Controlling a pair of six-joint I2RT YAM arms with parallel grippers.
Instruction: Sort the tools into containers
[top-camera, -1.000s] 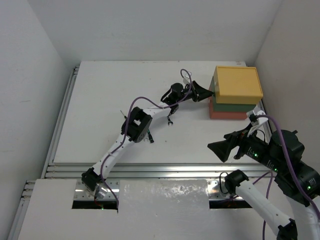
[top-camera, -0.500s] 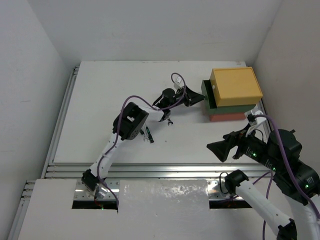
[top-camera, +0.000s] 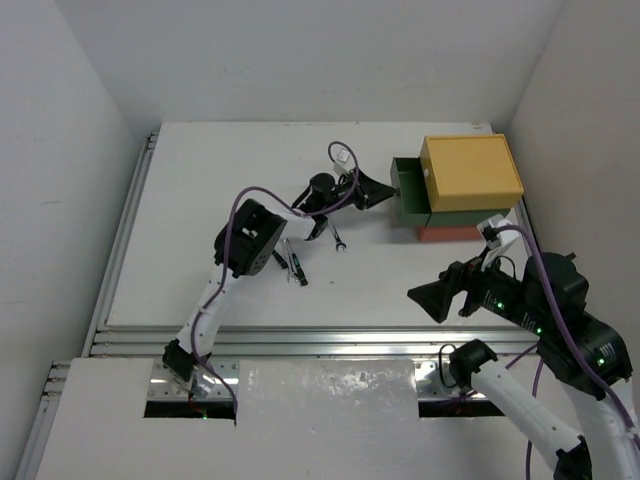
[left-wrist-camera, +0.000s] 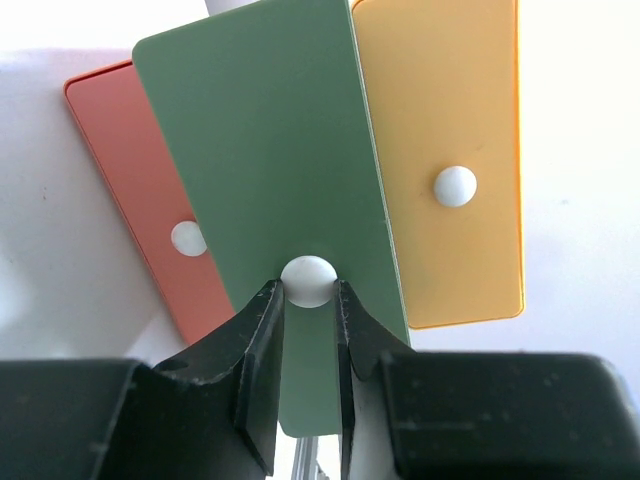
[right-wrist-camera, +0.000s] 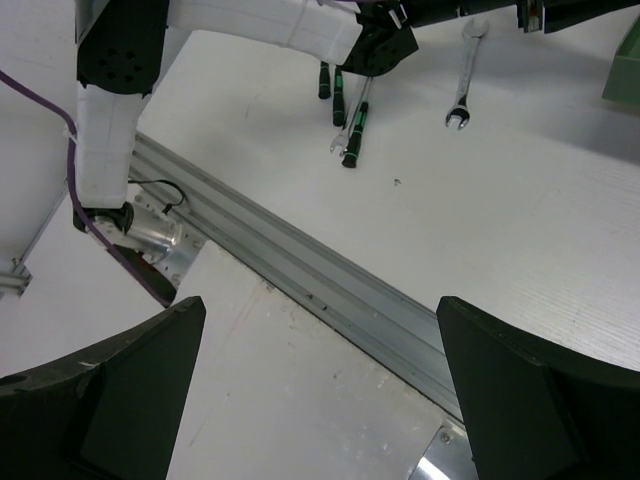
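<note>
- My right gripper (right-wrist-camera: 315, 395) hangs above the near edge of the table (top-camera: 200, 180), its jaws spread wide and holding nothing.
- Below it in the right wrist view, a metal rail (right-wrist-camera: 330, 290) runs slantwise along the table's near side.
- Past the rail, the screwdrivers (right-wrist-camera: 353, 140) with black-and-green handles lie close together on the white top, just beside my left arm's elbow.
- 1 silver wrench (right-wrist-camera: 460, 85) lies flat to their right, apart from them and nearer the containers.
- I cannot make out any yellow-and-black tools in these views.
- My left arm reaches across the middle of the table towards the stack in the far right corner.
- My left gripper (left-wrist-camera: 306, 292) is clamped on the white knob (left-wrist-camera: 308, 276) of the green drawer (left-wrist-camera: 270, 170), 1 finger on each side of it.
- The green drawer is the middle 1 of 3, and it sticks out to the left of the stack, towards my left gripper, with its open top showing from above.
- The yellow drawer (top-camera: 470, 170) sits on top, its front set back from the green front.
- The red drawer (top-camera: 445, 233) is at the bottom, also set back.
- In the left wrist view, the yellow and red fronts each carry a white knob, both free of my fingers.
- No tool shows in the part of the green drawer that I can see.
</note>
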